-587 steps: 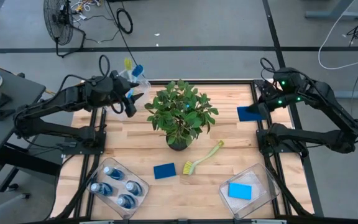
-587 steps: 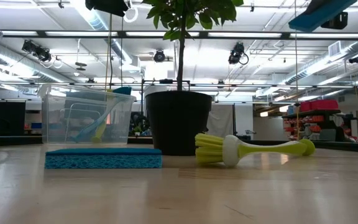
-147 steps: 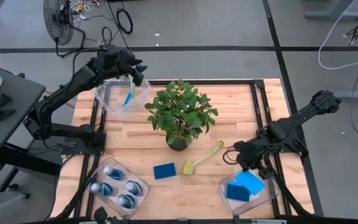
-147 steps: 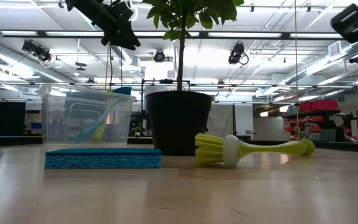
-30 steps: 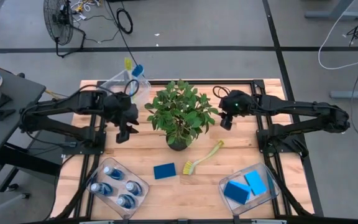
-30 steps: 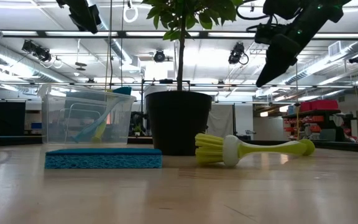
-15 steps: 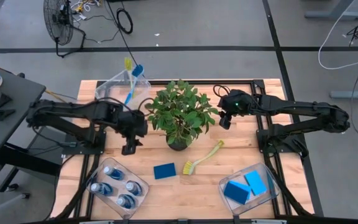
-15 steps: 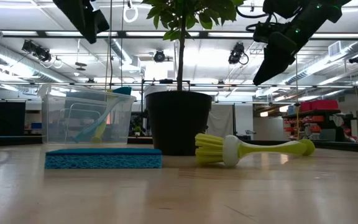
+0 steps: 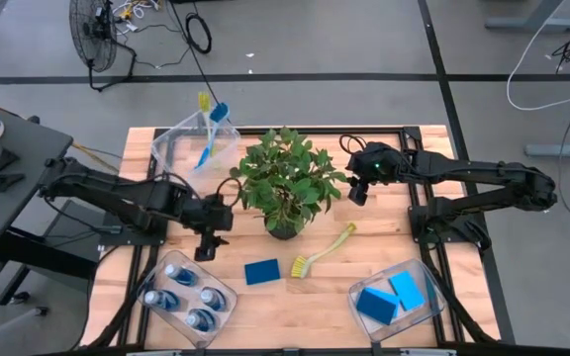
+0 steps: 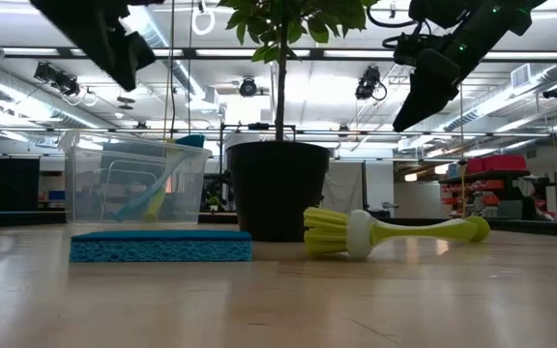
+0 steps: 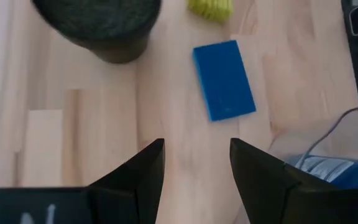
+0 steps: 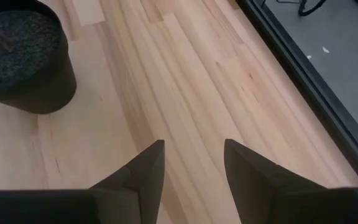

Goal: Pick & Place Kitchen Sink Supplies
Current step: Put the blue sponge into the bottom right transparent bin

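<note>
My left gripper point(image 9: 209, 240) hangs left of centre in the overhead frame, above the surface point(image 9: 364, 222), its two dark fingers point(image 11: 135, 171) parted with bare wood between them and nothing held. Below it, at the lower left, a clear bin point(image 9: 228, 297) holds the small blue bottles point(image 9: 184, 295). At the upper left, another clear bin point(image 9: 166, 148) has brushes point(image 9: 206, 148) standing in it.

Just right of the left gripper lies the loose blue sponge point(image 9: 261, 271); the left wrist view shows it flat on the wood ahead of the fingers. I judge it light, soft and squashy, so I would pinch it across its short sides and expect it to give. The potted plant point(image 9: 285, 178) fills the middle.

Right of the sponge, at lower centre, lies the yellow-green dish brush point(image 9: 323, 251), bristle head toward the sponge. It looks light and stiff; the thin handle may roll or slip, so I would take it near the head.

My right gripper point(image 9: 359, 190) hovers upper right of the plant, fingers point(image 12: 138, 171) apart and empty. At the lower right, a bin point(image 9: 433, 297) holds two blue sponges point(image 9: 389, 295).
</note>
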You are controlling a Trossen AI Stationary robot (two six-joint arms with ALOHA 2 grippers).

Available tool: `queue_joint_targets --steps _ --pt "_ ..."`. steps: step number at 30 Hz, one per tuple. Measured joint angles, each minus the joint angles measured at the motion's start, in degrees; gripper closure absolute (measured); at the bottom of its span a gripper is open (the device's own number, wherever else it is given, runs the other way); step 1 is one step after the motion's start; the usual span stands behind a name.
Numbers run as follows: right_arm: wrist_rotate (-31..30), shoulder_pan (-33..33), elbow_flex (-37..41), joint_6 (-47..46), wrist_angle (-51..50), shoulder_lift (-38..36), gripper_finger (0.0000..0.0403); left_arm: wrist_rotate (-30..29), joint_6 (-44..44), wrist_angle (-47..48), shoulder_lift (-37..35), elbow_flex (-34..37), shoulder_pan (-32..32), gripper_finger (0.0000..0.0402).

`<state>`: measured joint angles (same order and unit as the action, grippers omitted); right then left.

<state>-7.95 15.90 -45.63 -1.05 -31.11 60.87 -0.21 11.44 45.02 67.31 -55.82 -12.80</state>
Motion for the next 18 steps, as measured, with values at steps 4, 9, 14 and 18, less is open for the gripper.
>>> queue_joint_targets --steps 4,9,14,18 --pt "0.0 0.0 0.0 0.0 0.2 0.0 0.0236 0.4 3.3 -6.8 0.2 3.9 -1.8 0.0216" --pt "-0.1 0.0 0.0 0.0 0.3 0.0 0.0236 0.4 8.9 -14.3 0.2 8.2 -3.3 0.0216" --pt "-0.1 0.0 0.0 -0.7 0.3 0.0 0.0236 -0.2 10.9 -20.4 0.2 12.5 -4.5 0.0216" --pt "-0.1 0.0 0.0 -1.4 0.3 0.0 0.0236 -0.7 15.3 -27.0 0.2 16.5 -5.1 0.0216"
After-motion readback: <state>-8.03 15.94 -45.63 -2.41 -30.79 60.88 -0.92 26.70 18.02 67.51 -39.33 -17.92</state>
